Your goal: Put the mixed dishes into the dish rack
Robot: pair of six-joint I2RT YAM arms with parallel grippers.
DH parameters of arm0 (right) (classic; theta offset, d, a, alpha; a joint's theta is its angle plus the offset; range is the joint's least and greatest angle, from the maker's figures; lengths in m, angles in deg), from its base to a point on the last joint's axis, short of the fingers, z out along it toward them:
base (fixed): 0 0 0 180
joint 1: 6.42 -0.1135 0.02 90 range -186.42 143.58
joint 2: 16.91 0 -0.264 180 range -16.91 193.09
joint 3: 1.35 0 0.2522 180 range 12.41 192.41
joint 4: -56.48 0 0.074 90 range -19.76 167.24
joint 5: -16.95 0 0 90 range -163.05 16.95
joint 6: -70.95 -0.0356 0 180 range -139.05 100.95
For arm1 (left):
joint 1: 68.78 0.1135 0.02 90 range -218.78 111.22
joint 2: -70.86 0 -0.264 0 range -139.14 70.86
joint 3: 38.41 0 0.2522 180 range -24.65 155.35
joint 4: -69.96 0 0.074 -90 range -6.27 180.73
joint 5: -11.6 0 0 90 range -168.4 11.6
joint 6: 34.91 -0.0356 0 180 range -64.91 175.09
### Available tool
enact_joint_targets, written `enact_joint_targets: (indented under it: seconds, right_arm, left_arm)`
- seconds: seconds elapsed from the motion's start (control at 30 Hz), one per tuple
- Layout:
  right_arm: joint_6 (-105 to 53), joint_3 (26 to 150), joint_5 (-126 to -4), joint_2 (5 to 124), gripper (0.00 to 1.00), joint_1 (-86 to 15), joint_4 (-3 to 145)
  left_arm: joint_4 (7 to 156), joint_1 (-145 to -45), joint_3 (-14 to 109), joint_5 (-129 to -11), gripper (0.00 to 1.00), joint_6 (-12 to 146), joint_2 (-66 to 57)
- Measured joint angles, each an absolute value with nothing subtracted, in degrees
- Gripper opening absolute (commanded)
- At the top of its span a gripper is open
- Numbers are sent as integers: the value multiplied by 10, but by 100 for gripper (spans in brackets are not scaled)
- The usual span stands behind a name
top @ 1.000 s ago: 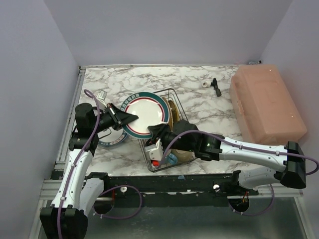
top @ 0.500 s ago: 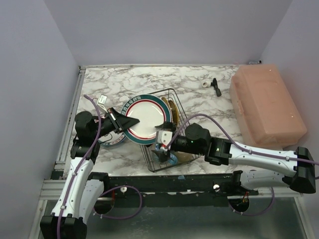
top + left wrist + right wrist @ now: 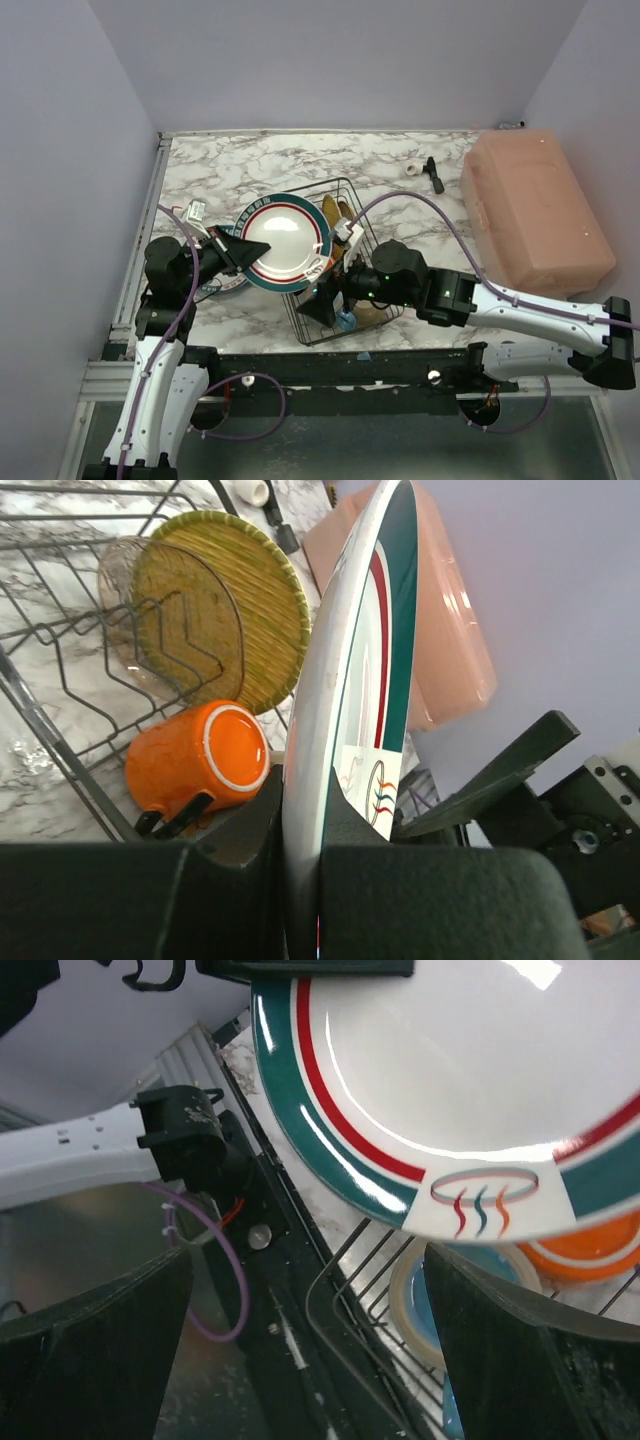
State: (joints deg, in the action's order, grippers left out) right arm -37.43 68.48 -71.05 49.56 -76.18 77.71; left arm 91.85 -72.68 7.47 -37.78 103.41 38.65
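So the left gripper (image 3: 242, 254) is pinched tight on the edge of the green-rimmed white plate (image 3: 285, 238), holding it tilted over the left side of the dish rack (image 3: 343, 182). The right gripper (image 3: 328, 287) hangs just under the plate with its jaws spread wide, gripping nothing. The orange mug (image 3: 200, 760) stands upside down in the rack, next to an upright yellow plate (image 3: 225, 620).
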Motion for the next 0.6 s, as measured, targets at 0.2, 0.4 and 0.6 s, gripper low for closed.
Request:
enact_joint_targets:
  seconds: [0.2, 0.4, 0.6]
  right_arm:
    - [-495, 706, -785, 438, 100, -761, 842]
    - [-540, 782, -816, 440, 100, -705, 890]
    - [-553, 785, -743, 476, 96, -627, 904]
  left_arm:
    - [934, -727, 75, -390, 0, 1008, 393]
    - [937, -727, 75, -372, 0, 1000, 393]
    - [928, -727, 76, -320, 0, 1002, 399]
